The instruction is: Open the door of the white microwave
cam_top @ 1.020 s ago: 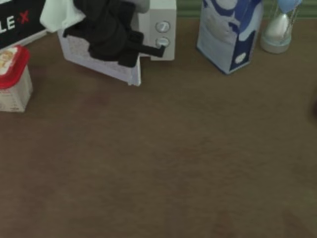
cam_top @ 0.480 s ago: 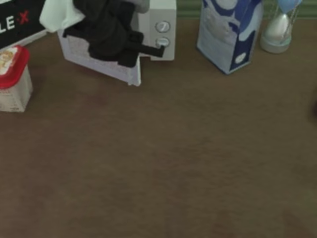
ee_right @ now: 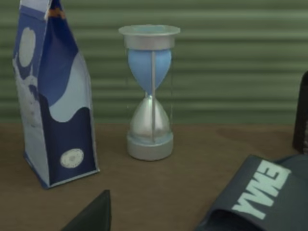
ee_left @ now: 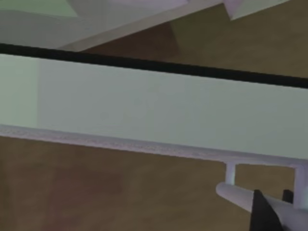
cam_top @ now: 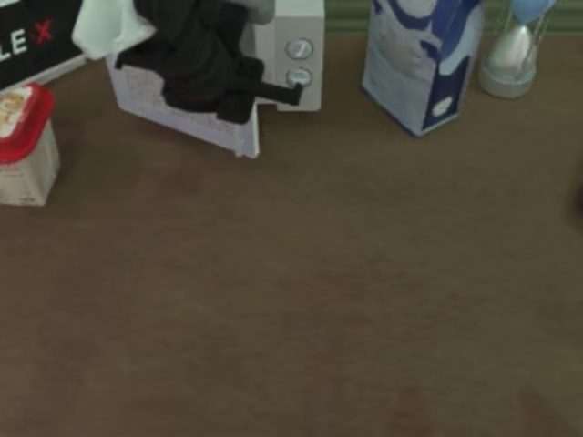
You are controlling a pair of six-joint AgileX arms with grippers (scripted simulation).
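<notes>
the near part of the table [cam_top: 301, 300] carries nothing. at far left stands a red-lidded white tub [cam_top: 23, 146]. the door [cam_top: 187, 118] hangs partly open, swung out leftward from the white microwave [cam_top: 291, 55] at the far edge, left of centre. the left gripper [cam_top: 273, 89] sits at the door's free edge by the handle [ee_left: 250, 197]; finger state: cannot tell. a blue-and-white carton [cam_top: 419, 64] and an hourglass [cam_top: 512, 55] stand far right. the right gripper [ee_right: 91, 216] is parked off the right side, near a dark slipper [ee_right: 255, 192]; its finger state cannot be told.
</notes>
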